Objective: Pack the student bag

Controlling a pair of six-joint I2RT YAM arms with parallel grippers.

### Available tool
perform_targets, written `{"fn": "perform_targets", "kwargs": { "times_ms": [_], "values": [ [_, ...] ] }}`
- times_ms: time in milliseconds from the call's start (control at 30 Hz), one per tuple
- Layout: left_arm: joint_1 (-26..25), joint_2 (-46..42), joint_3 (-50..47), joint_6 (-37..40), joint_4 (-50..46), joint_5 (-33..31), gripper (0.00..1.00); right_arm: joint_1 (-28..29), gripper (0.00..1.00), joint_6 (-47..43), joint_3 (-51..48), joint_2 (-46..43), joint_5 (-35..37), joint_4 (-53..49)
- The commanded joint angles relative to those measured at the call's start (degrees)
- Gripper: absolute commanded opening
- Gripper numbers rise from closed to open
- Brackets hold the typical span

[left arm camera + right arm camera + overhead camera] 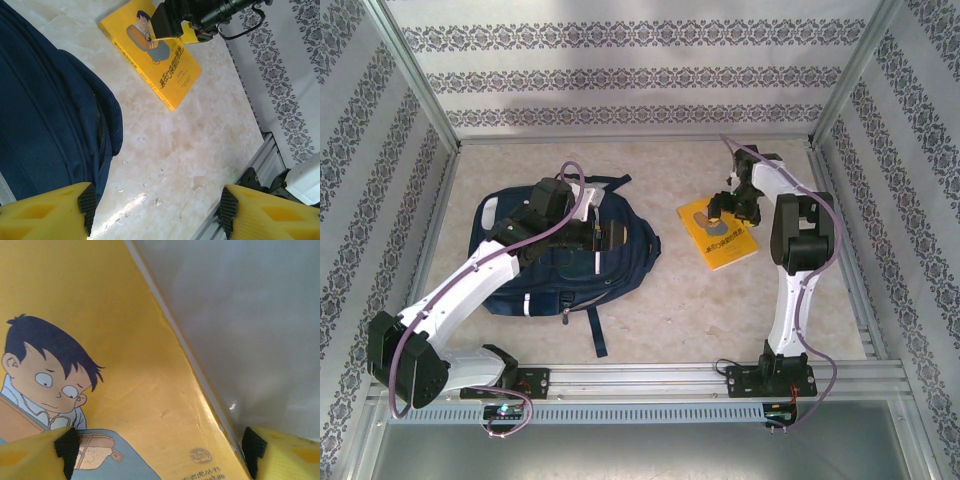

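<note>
- Right wrist view: the right gripper (160, 455) is seen with its fingers spread wide, low over a yellow book (125, 365). Nothing is clamped. One finger is above the cover and the other is by the book's edge.
- The left gripper (157, 210) is likewise held apart and empty. Bare counter (190, 150) is seen between its fingers, and blue fabric lies just beside one of them.
- The student bag (560, 265) is laid flat on the counter, left of centre, under the left arm's wrist. The book lies to its right, with bare counter between them.
- The bag is judged soft and floppy, so sagging and folding are to be expected once it is lifted.
- A hold on the rim of an opening or on a strap is advised, not on the flat panel. Whether the main compartment is unzipped cannot be told.
- The book is judged stiff, thin and glossy, so probably slippery. It is best pinched across one edge.
</note>
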Motion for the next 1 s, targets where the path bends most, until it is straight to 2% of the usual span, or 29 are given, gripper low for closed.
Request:
{"fn": "perform_targets", "kwargs": {
  "times_ms": [0, 367, 467, 633, 800, 967],
  "values": [
    [-0.5, -0.6, 1.4, 1.1, 0.6, 1.0, 0.68, 3.1, 0.79, -0.8, -3.2, -4.1, -1.6, -0.8],
    [-0.4, -0.7, 0.9, 0.7, 0.9, 1.1, 0.68, 9.9, 0.61, 5.4, -17.1, -13.7, -0.1, 9.0],
    [-0.4, -0.3, 0.8, 0.8, 1.0, 1.2, 0.68, 10.1, 0.57, 7.3, -20.1, -15.3, -3.2, 11.8],
    [-0.5, 0.3, 0.6, 0.8, 0.9, 1.2, 0.67, 9.1, 0.55, 10.7, -23.7, -19.0, -8.1, 15.9],
    [-0.5, 0.6, 0.7, 0.9, 0.8, 1.0, 0.68, 6.5, 0.52, 16.4, -28.2, -24.6, -17.7, 23.5],
    [-0.5, 1.0, 0.8, 1.0, 0.7, 1.1, 0.68, 5.5, 0.52, 20.9, -31.0, -25.3, -24.9, 29.1]
  ]
}}
